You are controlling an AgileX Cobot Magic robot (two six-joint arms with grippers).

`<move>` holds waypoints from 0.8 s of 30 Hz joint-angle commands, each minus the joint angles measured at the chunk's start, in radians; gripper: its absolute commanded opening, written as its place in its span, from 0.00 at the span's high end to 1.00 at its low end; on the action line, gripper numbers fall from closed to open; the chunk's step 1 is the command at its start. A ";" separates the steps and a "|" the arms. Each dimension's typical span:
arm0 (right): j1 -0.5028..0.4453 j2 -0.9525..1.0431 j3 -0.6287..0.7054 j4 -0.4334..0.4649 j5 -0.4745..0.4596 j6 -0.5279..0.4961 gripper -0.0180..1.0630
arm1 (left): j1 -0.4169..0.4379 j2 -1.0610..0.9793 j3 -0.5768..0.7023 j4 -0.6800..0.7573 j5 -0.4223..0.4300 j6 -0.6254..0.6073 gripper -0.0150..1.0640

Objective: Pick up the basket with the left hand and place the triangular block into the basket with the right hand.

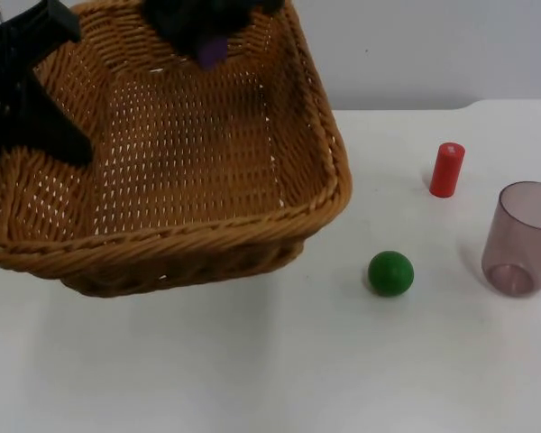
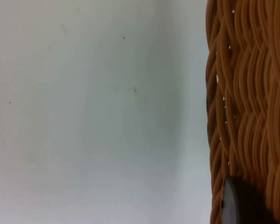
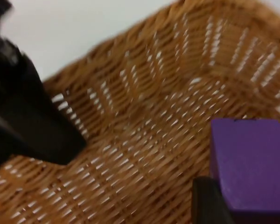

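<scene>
The left pincer [image 1: 50,126] is clamped on the left rim of the basket [image 1: 189,171] and holds it lifted and tilted above the white desk [image 1: 279,361], its shadow lying on the surface beneath. In the left wrist view the woven wall [image 2: 247,107] stands just beside the black fingertip [image 2: 240,205], with bare white desk beyond it. The right pincer [image 1: 212,32] hangs over the basket's far edge, above the open inside, and grips the purple block [image 1: 211,51]; in the right wrist view the block [image 3: 249,163] sits against a black finger [image 3: 210,200] with the basket's woven floor [image 3: 144,140] below it, apart from it, and the left arm is a dark shape at the rim across from the pincer. The block is thus in the right pincer, over the basket and not resting in it. Off to the right of both pincers, well apart from the basket, a green ball [image 1: 390,272] lies on the desk, a red cylinder [image 1: 447,169] stands upright farther back, and a translucent purplish cup [image 1: 523,237] stands upright beyond them. The desk ends at a pale grey wall [image 1: 433,45] behind the pincers.
</scene>
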 commanded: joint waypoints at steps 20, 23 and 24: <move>0.002 -0.002 -0.011 -0.009 0.008 -0.013 0.01 | -0.008 -0.005 -0.013 -0.032 0.005 0.004 0.99; 0.002 -0.045 -0.011 -0.016 0.008 -0.013 0.01 | -0.008 -0.005 -0.013 -0.025 0.001 0.004 0.99; 0.000 -0.087 -0.011 -0.050 0.014 -0.011 0.01 | -0.008 -0.005 -0.013 -0.017 -0.001 0.004 0.99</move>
